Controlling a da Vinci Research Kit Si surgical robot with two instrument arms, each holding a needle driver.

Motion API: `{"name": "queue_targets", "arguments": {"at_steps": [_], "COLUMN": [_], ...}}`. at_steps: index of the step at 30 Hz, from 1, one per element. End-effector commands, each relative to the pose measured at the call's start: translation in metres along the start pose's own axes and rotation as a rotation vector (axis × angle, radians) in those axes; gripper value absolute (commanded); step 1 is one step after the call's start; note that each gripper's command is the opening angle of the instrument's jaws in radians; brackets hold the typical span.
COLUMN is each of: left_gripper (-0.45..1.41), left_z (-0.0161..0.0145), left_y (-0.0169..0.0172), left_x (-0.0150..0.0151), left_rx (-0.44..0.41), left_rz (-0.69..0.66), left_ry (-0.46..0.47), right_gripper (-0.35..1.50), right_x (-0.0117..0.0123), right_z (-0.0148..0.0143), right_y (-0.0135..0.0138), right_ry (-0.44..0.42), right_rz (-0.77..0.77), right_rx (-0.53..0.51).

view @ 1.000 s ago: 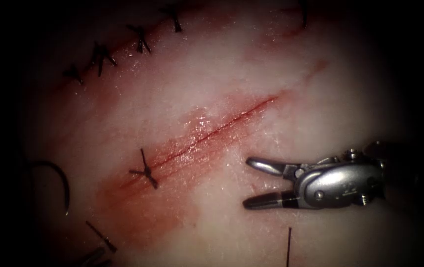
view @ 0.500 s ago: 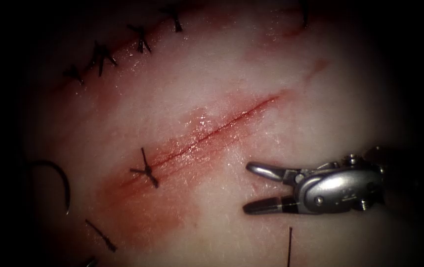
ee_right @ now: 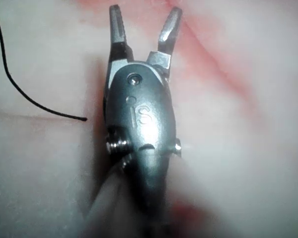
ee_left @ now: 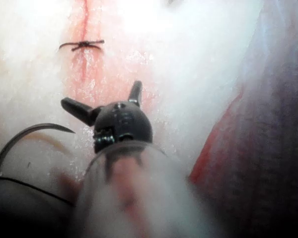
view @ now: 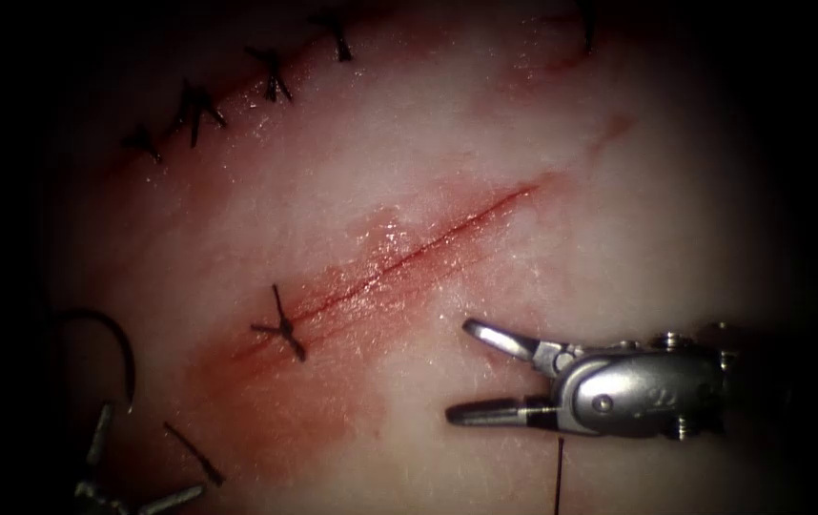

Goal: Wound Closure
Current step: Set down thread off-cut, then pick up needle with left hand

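**Inspector:** Right gripper status?

**Assistant:** Jaws spread apart, nothing between them. It sits over bare tissue on the right of the cut, close to it. A loose thread end lies just beside its body, untouched.

**Inspector:** Left gripper?

**Assistant:** At the tissue's lower left edge, jaws splayed wide, holding nothing. The wrist view confirms it.

**Inspector:** The needle?

**Assistant:** Free on the tissue surface at the left edge, left of the cut, just beside the left gripper. No part of it is in the tissue. Thread trails from its end. A short cut end of thread lies nearby.

**Inspector:** Existing work?

**Assistant:** One knotted stitch across the cut's lower end; the rest of the cut is unclosed. A row of finished stitches sits toward the upper left edge.

**Inspector:** Handling assessment?

**Assistant:** My judgement: the needle is light, stiff and slick, so it will roll unless clamped firmly on the body of its curve, away from the point. The thread is limp; the wet tissue is soft and likely tears under rough gripping.
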Motion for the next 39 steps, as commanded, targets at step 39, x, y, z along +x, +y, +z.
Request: {"name": "queue_targets", "arguments": {"at_steps": [39], "left_gripper": [0.27], "left_z": [0.0073], "left_y": [-0.0063], "left_x": [-0.0062], "left_rx": [-0.029], "left_rz": [-0.286], "left_ry": [-0.006], "right_gripper": [1.4], "right_x": [-0.0007], "right_z": [0.0021], "right_y": [-0.0014], "right_ry": [-0.02], "right_rz": [-0.009], "right_rx": [0.005]}}
